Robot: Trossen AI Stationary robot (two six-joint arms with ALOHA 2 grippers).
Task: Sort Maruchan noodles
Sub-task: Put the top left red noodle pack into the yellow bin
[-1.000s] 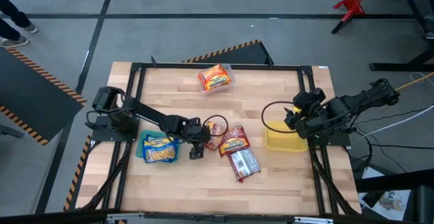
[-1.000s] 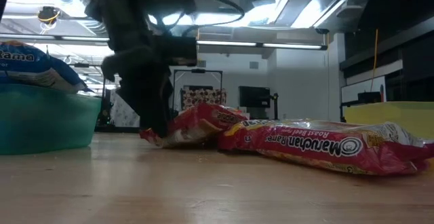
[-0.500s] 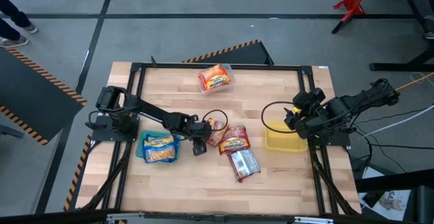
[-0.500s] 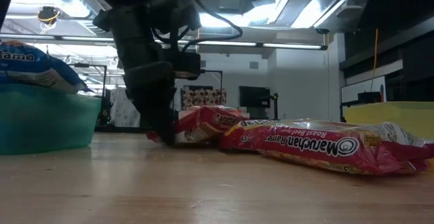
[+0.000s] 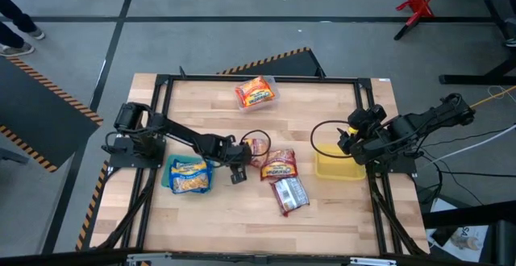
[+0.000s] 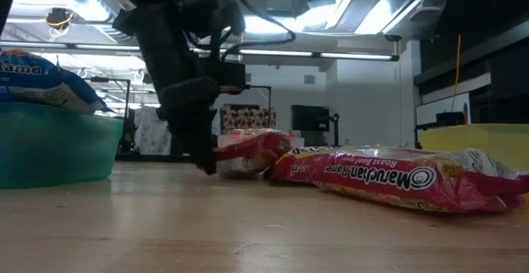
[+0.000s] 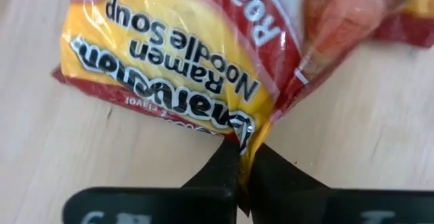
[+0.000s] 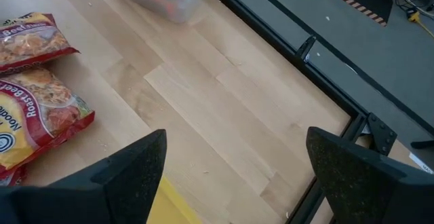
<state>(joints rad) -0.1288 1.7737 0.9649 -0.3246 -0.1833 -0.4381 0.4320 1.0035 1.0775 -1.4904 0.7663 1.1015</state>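
Left gripper (image 7: 245, 157) pinched shut on edge of crinkly red-and-yellow ramen packet (image 7: 180, 54), mid-table; right gripper (image 8: 230, 170) wide open, empty, at right.

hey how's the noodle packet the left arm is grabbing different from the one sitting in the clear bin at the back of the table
The pinched packet is red with a yellow panel and lies on the bare table; the binned packet is orange-red and sits inside the clear bin. The left hand is shut on the pinched packet's edge seam, while nothing touches the binned packet. The pinched packet lies beside two other red packets; the binned packet is alone. Both are flat, crinkly ramen packets.
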